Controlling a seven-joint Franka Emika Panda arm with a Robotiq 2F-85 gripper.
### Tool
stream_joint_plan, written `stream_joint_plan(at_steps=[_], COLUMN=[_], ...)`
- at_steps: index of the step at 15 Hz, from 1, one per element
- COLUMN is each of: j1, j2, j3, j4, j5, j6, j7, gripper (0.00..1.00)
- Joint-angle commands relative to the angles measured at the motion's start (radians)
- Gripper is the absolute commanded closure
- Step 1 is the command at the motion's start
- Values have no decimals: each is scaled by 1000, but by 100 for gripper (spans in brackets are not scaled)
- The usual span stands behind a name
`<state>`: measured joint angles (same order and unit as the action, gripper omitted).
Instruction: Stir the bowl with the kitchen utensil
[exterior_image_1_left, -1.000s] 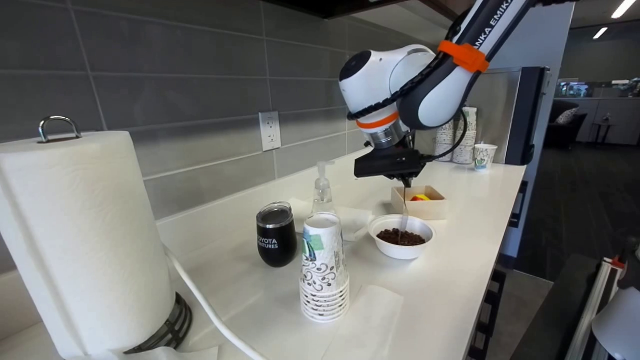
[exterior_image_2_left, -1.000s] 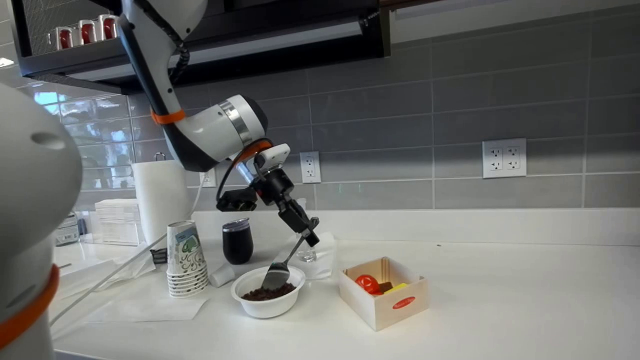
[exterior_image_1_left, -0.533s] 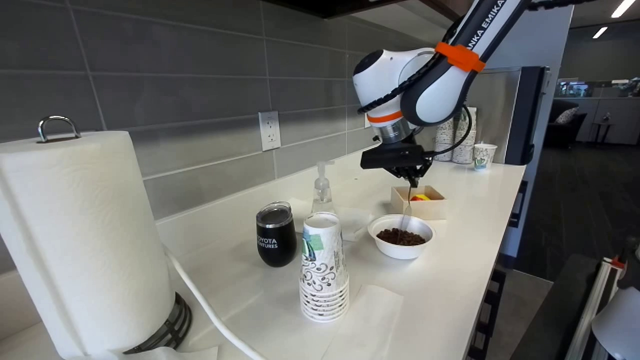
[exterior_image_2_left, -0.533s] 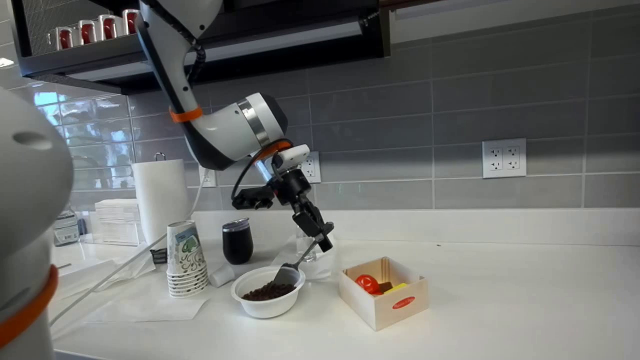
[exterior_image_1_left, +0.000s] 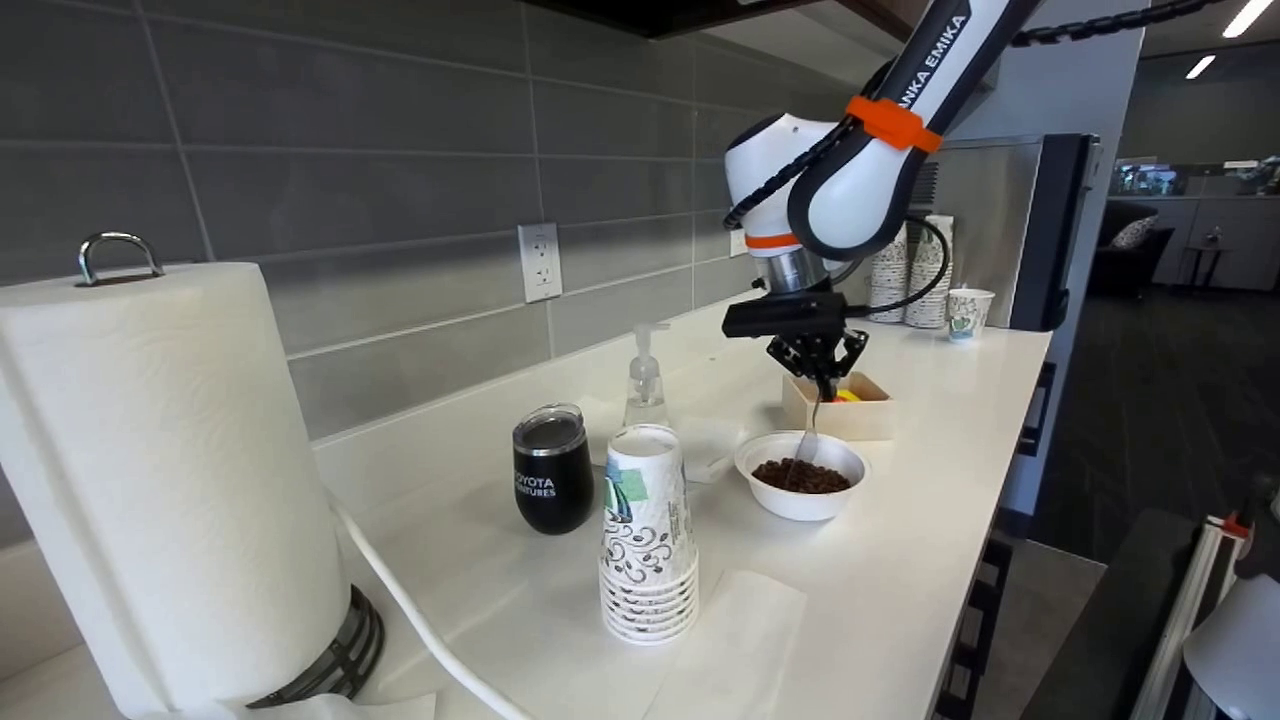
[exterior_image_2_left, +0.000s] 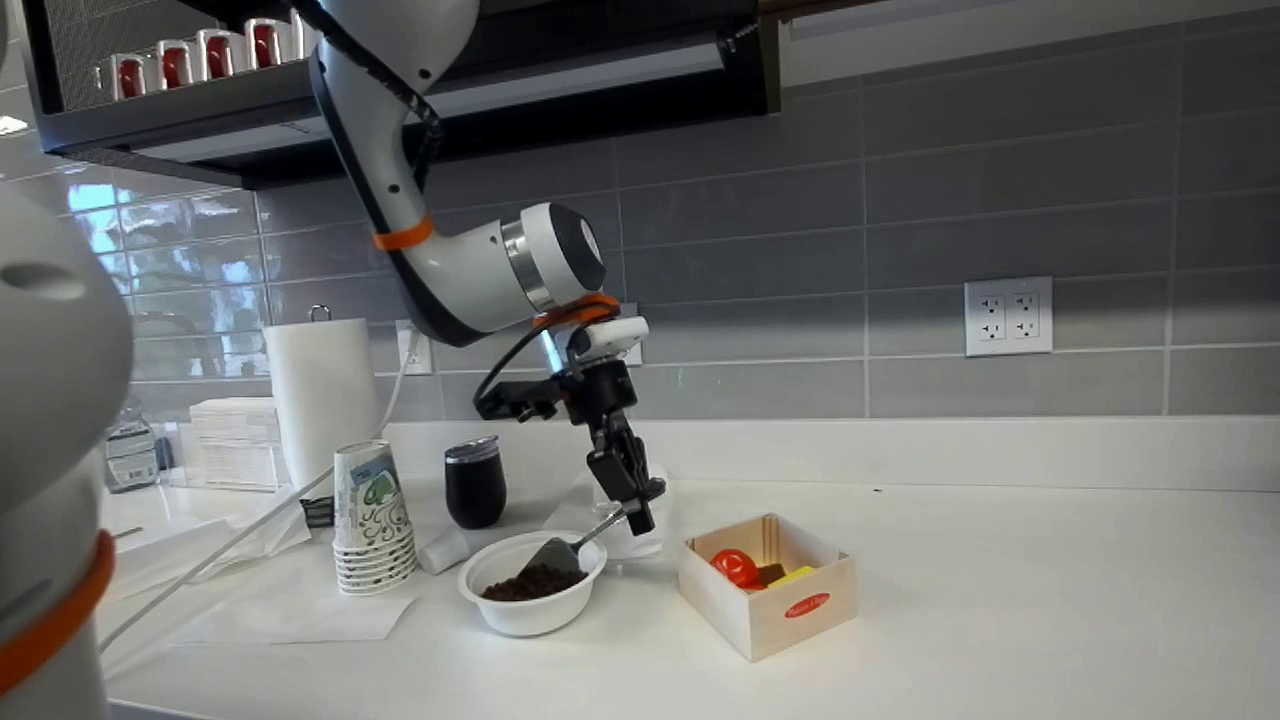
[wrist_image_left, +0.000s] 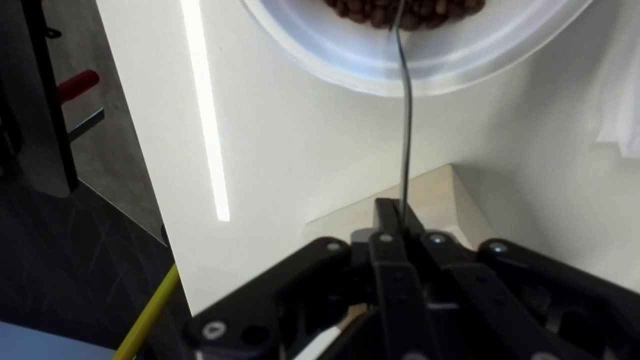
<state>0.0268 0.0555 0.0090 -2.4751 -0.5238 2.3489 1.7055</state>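
The white bowl (exterior_image_1_left: 800, 506) stands on the counter with dark brown bean-like pieces inside. It also shows in an exterior view (exterior_image_2_left: 535, 617), and its near rim shows in the wrist view (wrist_image_left: 380, 84). The metal kitchen utensil (exterior_image_2_left: 556, 555) has a flat, wide head resting in the brown pieces. Its thin handle (wrist_image_left: 407, 115) slants up over the bowl's rim to my gripper (exterior_image_2_left: 642, 506). My gripper is shut on the handle end, above and beside the bowl on the wooden box's side. In the wrist view the fingertips (wrist_image_left: 392, 215) close around the handle. The tip of the head is buried.
A wooden box (exterior_image_2_left: 765, 610) with red and yellow items stands close beside the bowl, under the gripper in the wrist view. Stacked paper cups (exterior_image_1_left: 648, 540), a black mug (exterior_image_1_left: 553, 470), a soap bottle (exterior_image_1_left: 645, 385) and a paper towel roll (exterior_image_1_left: 180, 480) stand nearby.
My gripper has moved away from the bowl toward the box side, then lowered. The utensil now lies at a flatter slant, its head still in the brown pieces. The bowl has shifted very slightly.
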Motion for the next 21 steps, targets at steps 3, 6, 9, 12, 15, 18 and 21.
stream_joint_plan(at_steps=[3, 6, 9, 12, 15, 18, 21], j1=[-3, -3, -3, -1, 1, 3, 7], j2=[26, 36, 40, 45, 47, 45, 36], j3=[-11, -17, -23, -25, -26, -25, -21], j4=[14, 18, 18, 20, 21, 22, 23], j5=[105, 115, 118, 115, 112, 110, 112], j6=[10, 10, 11, 12, 12, 12, 7], j7=[-81, -89, -94, -92, -89, -88, -92], gripper=[99, 99, 69, 55, 32, 9, 0])
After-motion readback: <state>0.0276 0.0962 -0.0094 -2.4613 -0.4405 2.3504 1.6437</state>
